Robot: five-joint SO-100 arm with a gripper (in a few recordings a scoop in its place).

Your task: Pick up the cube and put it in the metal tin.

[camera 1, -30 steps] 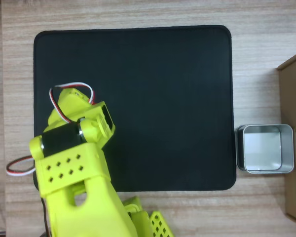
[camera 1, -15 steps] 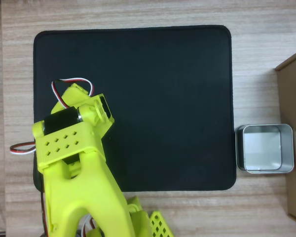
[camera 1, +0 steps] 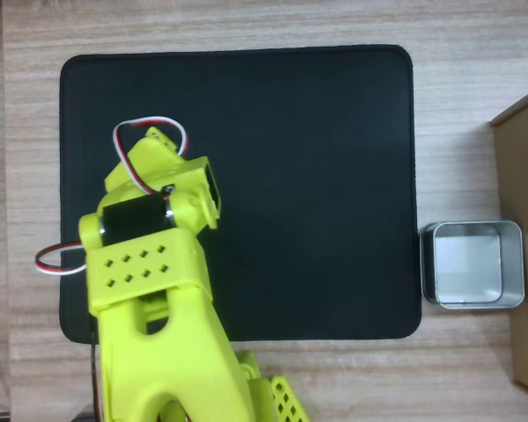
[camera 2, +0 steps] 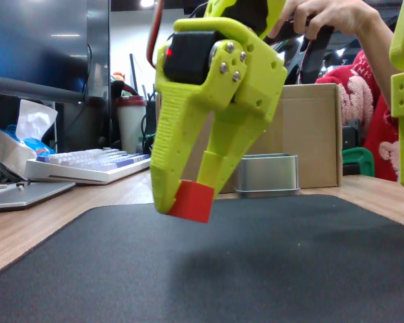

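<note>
Jaws pinch the cube (camera 2: 190, 200) at their tips, lifted clear above the black mat (camera 2: 256, 262).

The arm (camera 1: 150, 290) is being seen as lime-yellow printed plastic, with diamond-shaped holes punched in one flat panel. A black servo block (camera 2: 188, 57) is being shown set into the end effector (camera 2: 188, 192), beside silver screws. Red-and-white cables (camera 1: 150, 132) are being looped just above the servo.

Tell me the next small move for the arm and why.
Probably carry it across toward the metal tin. In the fixed view the gripper holds the red cube clear of the black mat, and the tin sits empty off the mat's right edge in the overhead view.
</note>
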